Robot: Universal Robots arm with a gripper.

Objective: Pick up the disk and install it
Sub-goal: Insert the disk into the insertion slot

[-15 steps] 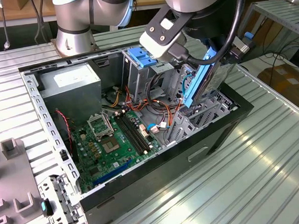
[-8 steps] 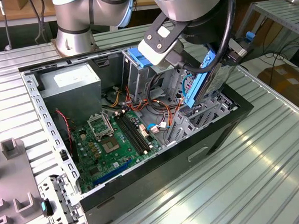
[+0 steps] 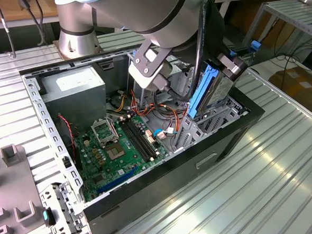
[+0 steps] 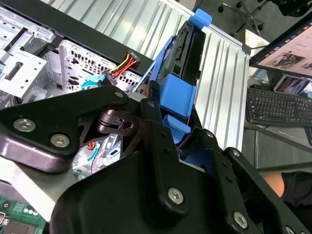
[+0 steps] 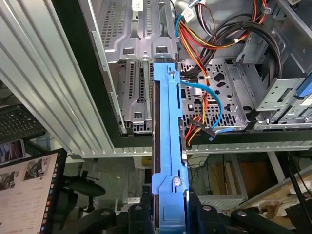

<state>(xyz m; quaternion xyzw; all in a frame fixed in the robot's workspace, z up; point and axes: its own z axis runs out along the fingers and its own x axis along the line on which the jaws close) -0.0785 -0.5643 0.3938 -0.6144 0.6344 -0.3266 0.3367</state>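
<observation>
Nearest the lens in both wrist views was the gripper [image 4: 178, 122] [image 5: 168, 214], its black linkages and bolted fingers pressed together on the disk [image 4: 187, 44] [image 5: 168, 146]. The light blue rail ran straight out from between the fingers, and the disk extended away from the gripper towards the open case [image 3: 201, 162].

In the exterior view the arm [image 3: 139, 12] reached over the case from behind. The gripper [image 3: 231, 64] held the disk [image 3: 216, 92] by its upper end, and the disk stood steeply on edge with its blue rail facing the exterior view's left. The disk's lower end hung at the top of the metal cage [image 3: 212, 121], at the end of the case towards the exterior view's right. Whether the disk touched the cage could not be determined.

Inside the case lay a green board [image 3: 115, 146], with a grey supply box [image 3: 75, 87] behind it. Bundles of orange, red, black and blue cables [image 5: 209, 34] ran beside the cage.

The case rested on a ribbed aluminium table [image 3: 266, 184]. Grey fixtures [image 3: 12, 155] stood on the table at the exterior view's left, well apart from the gripper. Beyond the table edge, the second wrist view recorded a monitor [image 4: 287, 48] and a keyboard [image 4: 278, 105].
</observation>
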